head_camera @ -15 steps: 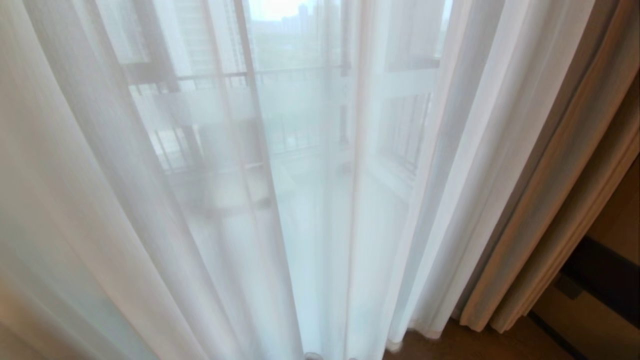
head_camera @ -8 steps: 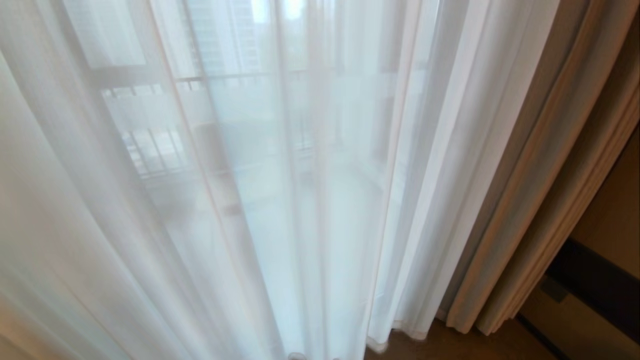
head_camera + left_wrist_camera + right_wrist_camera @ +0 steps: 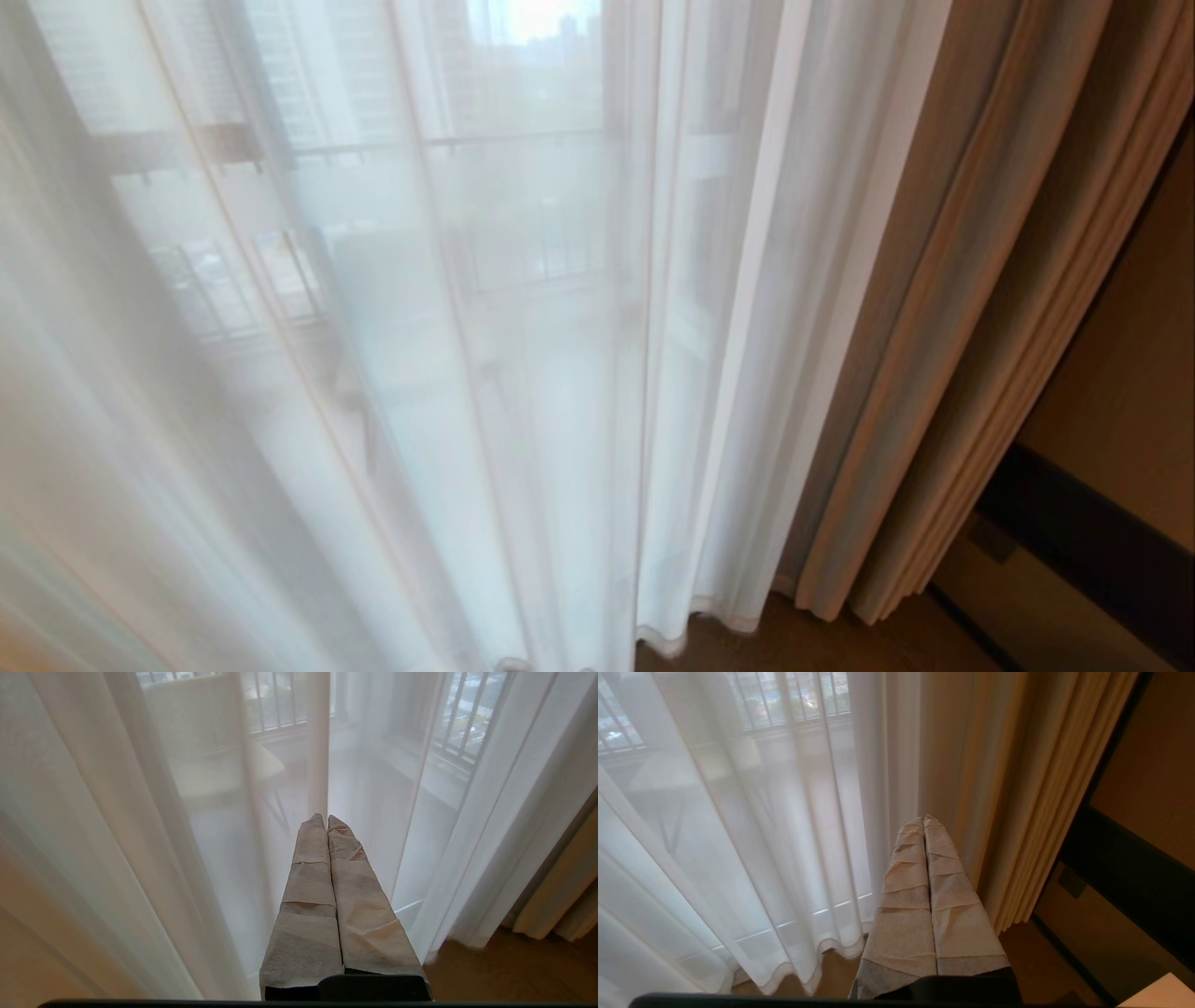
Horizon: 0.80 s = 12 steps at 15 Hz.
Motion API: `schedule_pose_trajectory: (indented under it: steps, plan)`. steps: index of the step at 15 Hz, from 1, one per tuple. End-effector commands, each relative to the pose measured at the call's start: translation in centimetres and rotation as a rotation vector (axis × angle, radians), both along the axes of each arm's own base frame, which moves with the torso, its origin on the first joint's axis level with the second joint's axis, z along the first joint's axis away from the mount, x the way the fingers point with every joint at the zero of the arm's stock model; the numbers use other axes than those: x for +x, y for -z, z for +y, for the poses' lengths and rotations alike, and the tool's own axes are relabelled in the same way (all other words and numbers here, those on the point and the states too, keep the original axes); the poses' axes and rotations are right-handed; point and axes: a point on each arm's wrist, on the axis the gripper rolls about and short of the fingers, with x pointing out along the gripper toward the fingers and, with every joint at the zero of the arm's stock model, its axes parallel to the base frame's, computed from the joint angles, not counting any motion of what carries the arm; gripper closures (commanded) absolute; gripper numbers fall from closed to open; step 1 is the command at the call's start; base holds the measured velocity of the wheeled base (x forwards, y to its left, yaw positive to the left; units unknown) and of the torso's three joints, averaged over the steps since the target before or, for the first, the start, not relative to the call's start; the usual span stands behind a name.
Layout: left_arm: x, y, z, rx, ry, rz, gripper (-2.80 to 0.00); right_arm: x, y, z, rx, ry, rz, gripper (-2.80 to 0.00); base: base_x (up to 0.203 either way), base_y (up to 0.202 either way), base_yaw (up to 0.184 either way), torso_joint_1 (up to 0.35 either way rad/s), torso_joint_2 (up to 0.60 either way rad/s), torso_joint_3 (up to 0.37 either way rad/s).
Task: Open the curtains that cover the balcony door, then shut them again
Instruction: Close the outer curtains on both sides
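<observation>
Head view showed you the curtains drawn across the glass: the thin white sheers [image 3: 392, 373] filled the left and middle of the scene, hanging in soft folds down to the wooden floor [image 3: 803, 644], and the thick beige drapes [image 3: 971, 327] were bunched in tight pleats at the right, just beside the sheers' right edge. Through the sheers you could make out the balcony door [image 3: 233, 145] only as a dim dark frame with a pale strip across it, and farther off a railing [image 3: 523, 252] with bars and tall buildings beyond; no detail on the glass could be read. At the far right a tan wall [image 3: 1139, 373] with a dark band along it stood next to the drapes. Neither arm appeared in that view. In the left wrist view your left hand [image 3: 323, 819] had its two tape-wrapped fingers pressed together, holding nothing, pointed at the sheers and close to them; whether the tips touched the cloth you could not tell. In the right wrist view your right hand [image 3: 923, 820] was likewise closed and empty, its wrapped fingers together, aimed at the place where the sheers met the beige drapes, well above the floor and clear of the wall.
</observation>
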Motion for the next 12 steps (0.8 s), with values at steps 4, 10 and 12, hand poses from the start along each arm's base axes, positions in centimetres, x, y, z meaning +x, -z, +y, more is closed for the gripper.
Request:
schedule_pose_trajectory:
  steps: [4, 10, 12]
  plan:
    - [-0.01, 0.00, 0.00, 0.001, 0.000, -0.002, 0.00, 0.00, 0.00, 0.00, 0.000, -0.001, 0.000, 0.00, 0.000, -0.188, 0.000, 0.002, 0.00, 0.001]
    - [-0.01, 0.01, 0.00, 0.001, -0.001, 0.000, 0.00, 0.00, 0.00, 0.00, 0.000, -0.001, 0.000, 0.00, 0.000, -0.186, 0.000, 0.004, 0.00, 0.002]
    - [-0.01, 0.01, 0.00, 0.001, -0.001, 0.000, 0.00, 0.00, 0.00, 0.00, 0.000, -0.001, 0.000, 0.00, 0.000, -0.187, 0.001, 0.003, 0.00, 0.002]
